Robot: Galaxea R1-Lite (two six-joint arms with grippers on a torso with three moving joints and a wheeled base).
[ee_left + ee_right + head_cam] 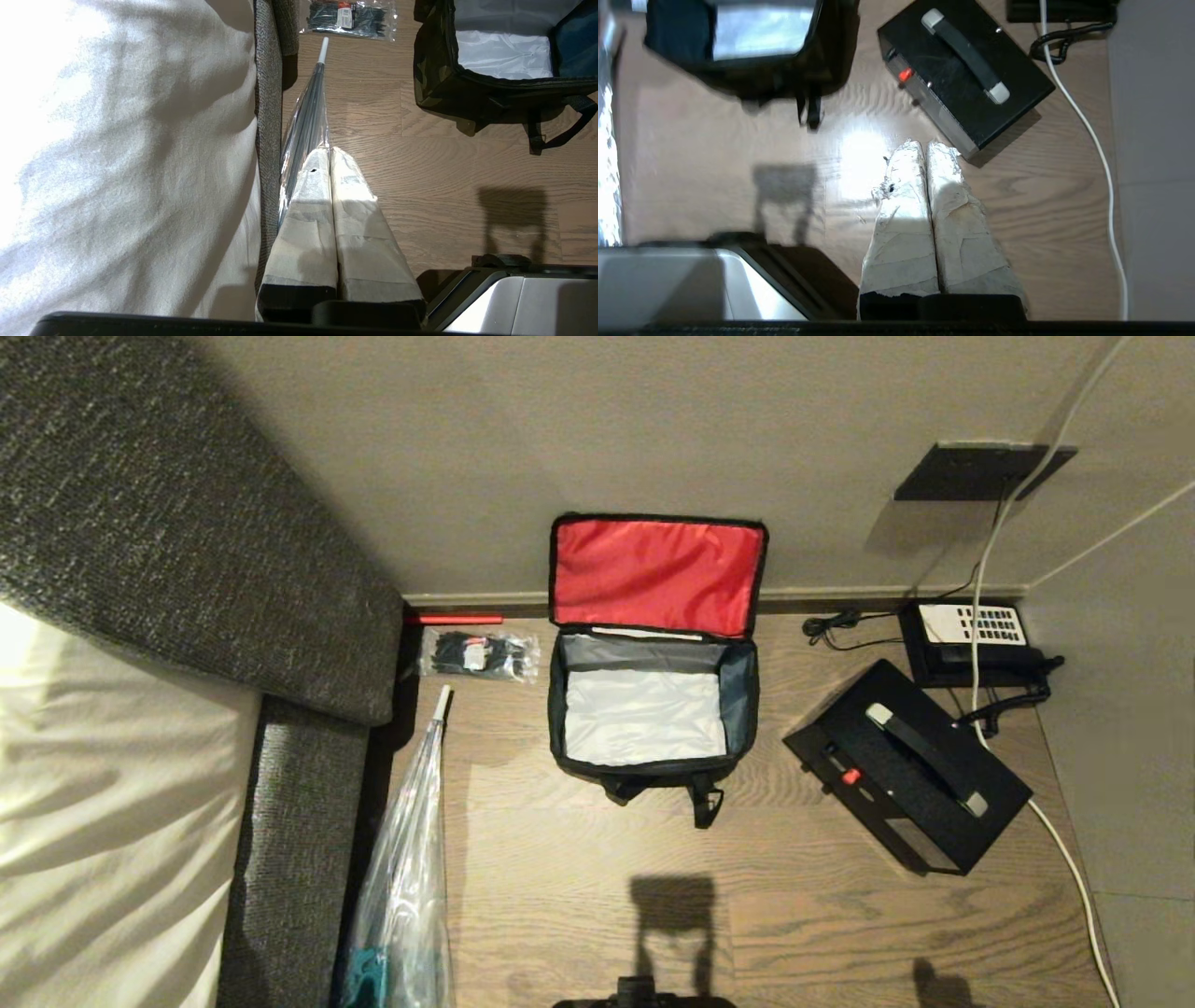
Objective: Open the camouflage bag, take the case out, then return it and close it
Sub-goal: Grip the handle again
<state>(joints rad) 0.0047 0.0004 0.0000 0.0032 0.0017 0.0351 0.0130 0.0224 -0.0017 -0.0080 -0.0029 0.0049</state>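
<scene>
Now case (907, 766) lies on floor (579, 896), well apart from open camouflage bag (651, 714)

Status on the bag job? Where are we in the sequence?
Done: the camouflage bag stands open, red lid flipped back, its grey interior empty; the case lies on the floor to its right, beside the telephone. In hand: nothing. The right gripper is shut and empty, short of the case; the left gripper is shut too, near the umbrella. Left: put the case back, close the lid.
</scene>
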